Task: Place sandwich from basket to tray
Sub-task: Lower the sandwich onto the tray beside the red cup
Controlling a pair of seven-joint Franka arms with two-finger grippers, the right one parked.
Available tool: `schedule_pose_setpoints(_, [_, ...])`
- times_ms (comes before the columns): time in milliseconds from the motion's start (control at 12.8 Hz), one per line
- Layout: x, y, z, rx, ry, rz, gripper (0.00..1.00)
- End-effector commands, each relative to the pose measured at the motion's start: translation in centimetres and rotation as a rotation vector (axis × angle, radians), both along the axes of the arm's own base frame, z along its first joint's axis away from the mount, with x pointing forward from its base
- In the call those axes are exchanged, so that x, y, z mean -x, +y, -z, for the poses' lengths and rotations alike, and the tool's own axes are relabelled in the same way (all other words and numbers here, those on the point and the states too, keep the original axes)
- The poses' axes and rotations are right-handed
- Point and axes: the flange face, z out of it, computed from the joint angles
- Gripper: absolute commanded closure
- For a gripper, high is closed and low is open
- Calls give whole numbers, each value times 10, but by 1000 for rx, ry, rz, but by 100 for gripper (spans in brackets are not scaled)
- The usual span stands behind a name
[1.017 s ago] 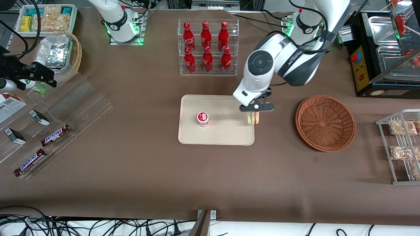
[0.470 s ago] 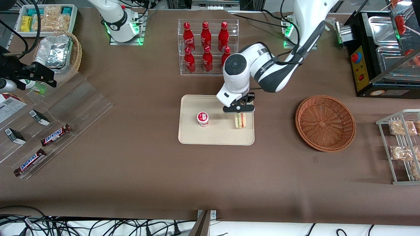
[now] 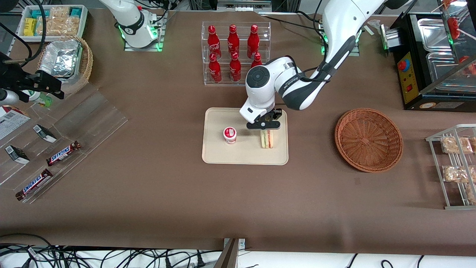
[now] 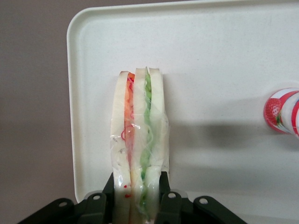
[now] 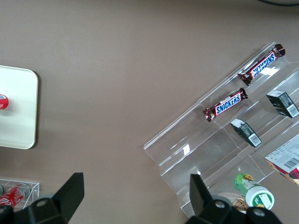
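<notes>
We see the gripper point(image 3: 266, 131) clamped on the sandwich point(image 3: 267, 139), held edge-up over the tray point(image 3: 245, 156) at frame centre for set-down; the basket point(image 3: 368, 139) sits empty, centre-right.

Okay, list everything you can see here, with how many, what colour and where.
sandwich: one, white bread with pink and green filling, on edge over the tray
tray: one, beige, mid-table
yogurt cup: one, white and red, on the tray
basket: one, reddish-brown wicker, toward the working arm's end
cola bottles: six, red, in a clear rack farther from the front camera than the tray
Snickers bars: two, brown, on a clear stand toward the parked arm's end
foil packs: silver, in a paler wicker basket
gripper: one, black, shut on the sandwich
</notes>
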Motion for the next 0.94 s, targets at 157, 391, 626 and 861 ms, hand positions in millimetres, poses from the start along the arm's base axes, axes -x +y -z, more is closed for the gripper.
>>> schedule_pose_setpoints(157, [0, -10, 13, -42, -55, 3, 62])
schedule_pose_setpoints(391, [-2, -9, 14, -50, -69, 0, 53])
schedule_pose_setpoints(626, [-3, -8, 10, -48, -71, 1, 0])
schedule_pose_setpoints(861, [-20, -5, -17, -74, -61, -45, 0])
